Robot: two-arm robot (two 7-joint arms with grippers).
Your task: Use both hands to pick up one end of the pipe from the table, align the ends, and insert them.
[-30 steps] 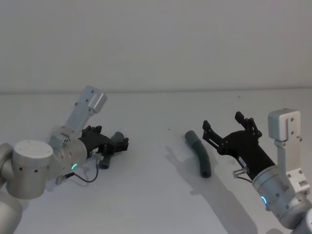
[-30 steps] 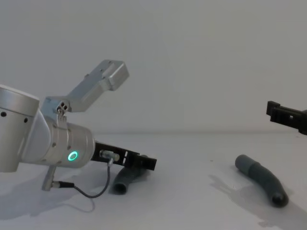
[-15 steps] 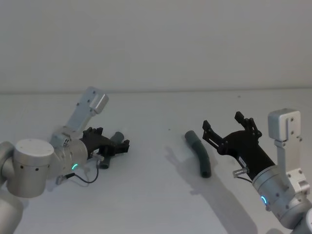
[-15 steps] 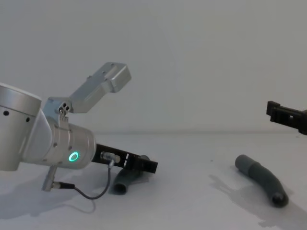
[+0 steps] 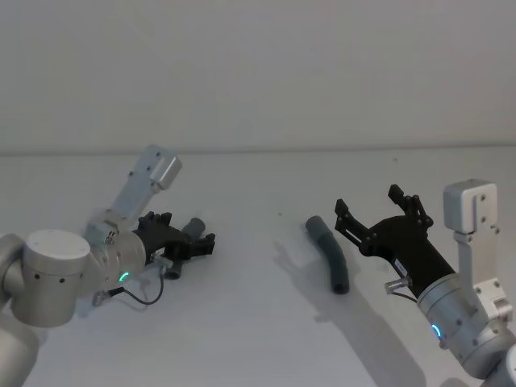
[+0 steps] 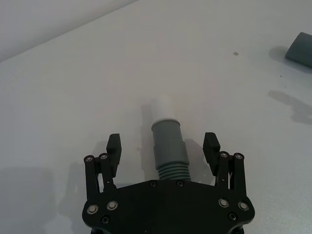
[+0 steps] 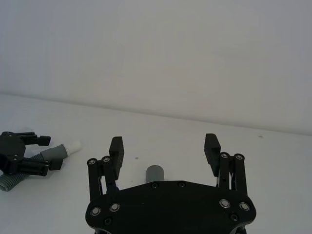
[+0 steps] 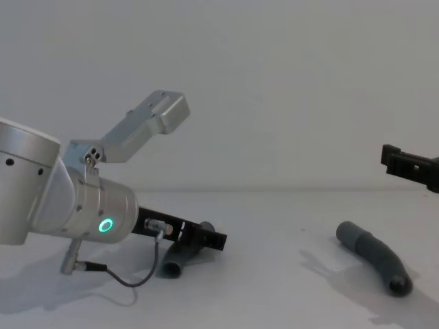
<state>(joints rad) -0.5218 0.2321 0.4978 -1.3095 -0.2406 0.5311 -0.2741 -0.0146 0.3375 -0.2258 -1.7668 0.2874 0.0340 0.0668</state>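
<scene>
Left hand (image 6: 163,141): fingers are standing apart, straddling the ribbed pipe piece (image 6: 168,151) low over the counter (image 5: 258,322), with a gap on each side.
Ribbed end: the ribbed pipe piece is lying toward the counter's left edge, its white tip (image 6: 162,106) pointing away from the left hand.
Right hand (image 5: 369,200): fingers are standing apart, hovering above the counter.
Curved end: the curved pipe piece (image 5: 330,254) is lying nearer the right edge, near the right hand, well apart from the ribbed pipe piece.

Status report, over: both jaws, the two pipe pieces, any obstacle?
Left gripper jaws open, astride white-tipped pipe piece. Right gripper jaws open, short of second piece. Both pieces on table, apart.
</scene>
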